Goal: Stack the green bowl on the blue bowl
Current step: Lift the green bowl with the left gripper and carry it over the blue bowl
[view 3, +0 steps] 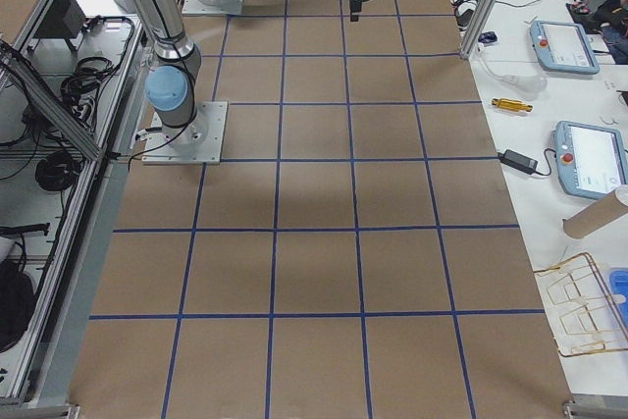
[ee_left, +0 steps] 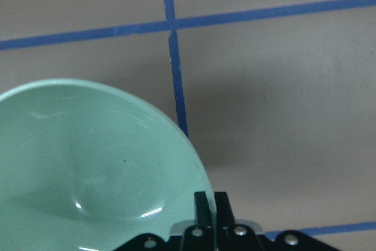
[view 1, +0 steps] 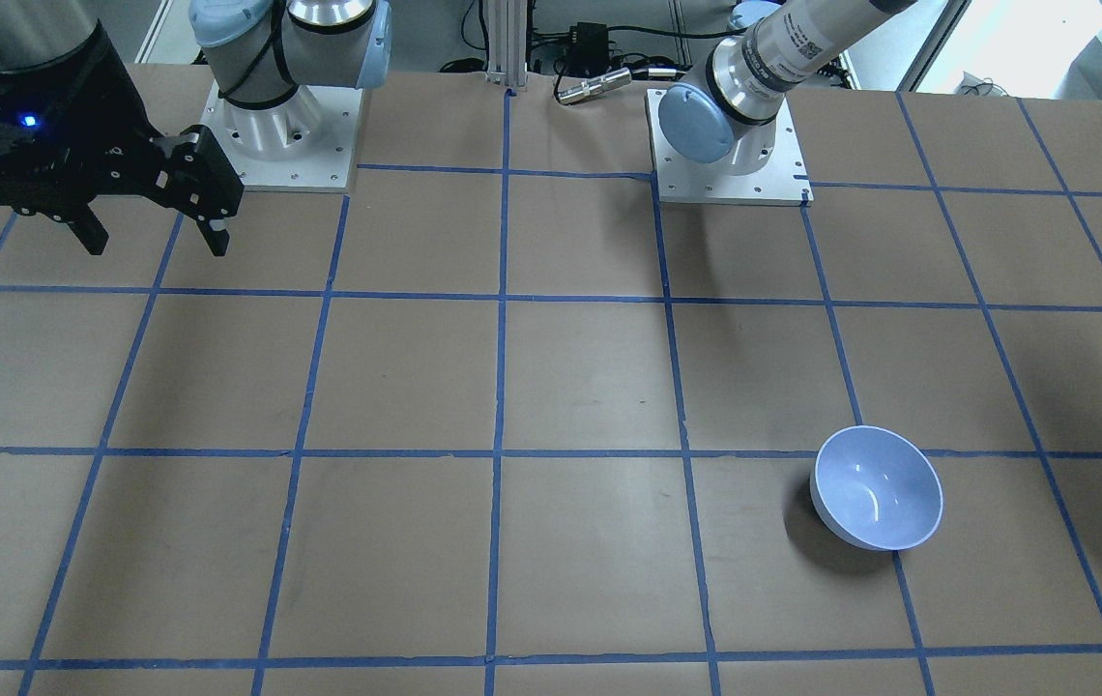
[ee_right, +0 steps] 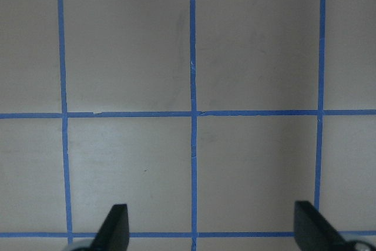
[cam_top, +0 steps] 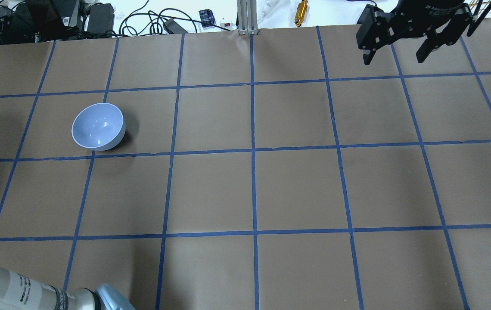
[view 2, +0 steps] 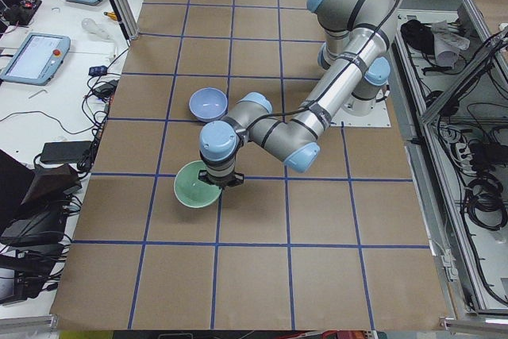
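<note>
Left gripper (ee_left: 212, 199): clamped on green bowl (ee_left: 88, 157) rim, near worktop's left edge. Keep level, centre over blue bowl (cam_top: 98, 128), lower gently. Right gripper (ee_right: 211, 218): spread open, idle.

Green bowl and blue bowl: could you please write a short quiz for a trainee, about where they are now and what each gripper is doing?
1. True or false: the green bowl already sits inside the blue bowl.
2. Short answer: which gripper is shut on the green bowl's rim?
3. Choose one. The right gripper is:
A. open and holding nothing
B. shut on the blue bowl
C. shut on the green bowl

Key
1. False; the two bowls are apart, and the blue bowl is empty.
2. The left gripper.
3. A
</note>
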Controlling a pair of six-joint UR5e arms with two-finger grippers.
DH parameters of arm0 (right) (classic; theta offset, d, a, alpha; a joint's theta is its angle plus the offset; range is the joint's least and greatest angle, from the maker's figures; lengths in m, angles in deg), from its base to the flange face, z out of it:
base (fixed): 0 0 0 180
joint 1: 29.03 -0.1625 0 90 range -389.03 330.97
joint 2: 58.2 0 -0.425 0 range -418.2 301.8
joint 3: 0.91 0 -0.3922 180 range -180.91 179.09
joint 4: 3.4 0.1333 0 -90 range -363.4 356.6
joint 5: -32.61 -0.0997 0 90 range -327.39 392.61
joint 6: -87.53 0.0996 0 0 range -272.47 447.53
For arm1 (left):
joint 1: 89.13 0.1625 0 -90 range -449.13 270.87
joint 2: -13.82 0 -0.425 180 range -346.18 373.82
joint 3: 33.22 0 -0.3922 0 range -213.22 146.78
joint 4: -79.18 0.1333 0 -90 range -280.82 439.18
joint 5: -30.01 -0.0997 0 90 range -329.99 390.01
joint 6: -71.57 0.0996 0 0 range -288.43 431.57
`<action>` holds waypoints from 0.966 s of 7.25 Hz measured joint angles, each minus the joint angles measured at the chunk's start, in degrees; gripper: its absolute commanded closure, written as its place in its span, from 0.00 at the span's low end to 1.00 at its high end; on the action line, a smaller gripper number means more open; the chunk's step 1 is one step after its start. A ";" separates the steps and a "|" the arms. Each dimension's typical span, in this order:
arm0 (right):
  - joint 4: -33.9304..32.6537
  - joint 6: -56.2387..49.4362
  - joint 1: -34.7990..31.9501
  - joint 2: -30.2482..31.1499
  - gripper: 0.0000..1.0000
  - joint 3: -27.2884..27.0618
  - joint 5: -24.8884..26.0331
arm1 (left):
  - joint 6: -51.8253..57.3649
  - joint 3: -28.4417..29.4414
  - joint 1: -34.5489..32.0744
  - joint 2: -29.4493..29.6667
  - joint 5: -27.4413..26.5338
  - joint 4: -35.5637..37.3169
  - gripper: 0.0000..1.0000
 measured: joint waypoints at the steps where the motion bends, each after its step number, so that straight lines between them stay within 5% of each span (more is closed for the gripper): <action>1: 0.00 0.04 0.00 0.00 0.00 0.00 -0.01 | -4.11 -3.72 -3.21 -3.28 0.25 0.32 1.00; 7: 0.00 0.08 0.00 0.02 0.00 0.00 -0.01 | -30.95 -17.04 -26.79 -12.98 -0.79 4.95 1.00</action>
